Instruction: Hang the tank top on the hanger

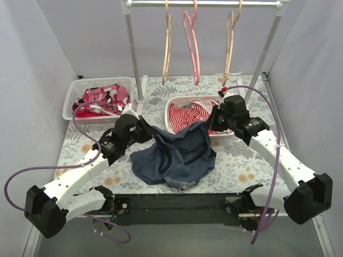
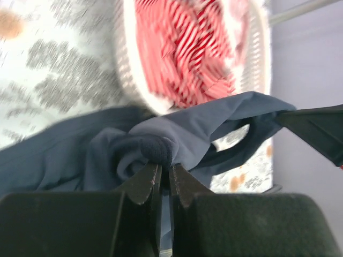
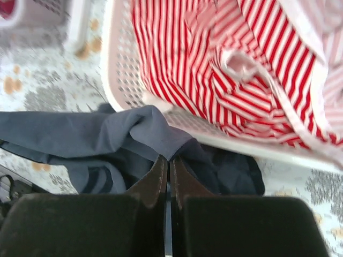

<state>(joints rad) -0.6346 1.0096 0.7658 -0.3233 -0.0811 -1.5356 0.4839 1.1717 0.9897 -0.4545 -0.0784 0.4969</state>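
The navy tank top (image 1: pixel 177 155) lies bunched at the table's middle front, its upper edge lifted between both grippers. My left gripper (image 1: pixel 146 130) is shut on a fold of it (image 2: pixel 155 150) at the left. My right gripper (image 1: pixel 210 124) is shut on its cloth (image 3: pixel 161 136) at the right, next to the white basket. Two tan hangers (image 1: pixel 167 45) (image 1: pixel 230 43) hang on the rail at the back, far from both grippers.
A pink hanger (image 1: pixel 191 43) hangs between the tan ones on the rail (image 1: pixel 203 3). A white basket (image 1: pixel 174 101) holds the red-and-white striped garment (image 3: pixel 225 59). Another white basket (image 1: pixel 75 88) at back left holds pink-and-red clothes. A rack post (image 1: pixel 134 53) stands between them.
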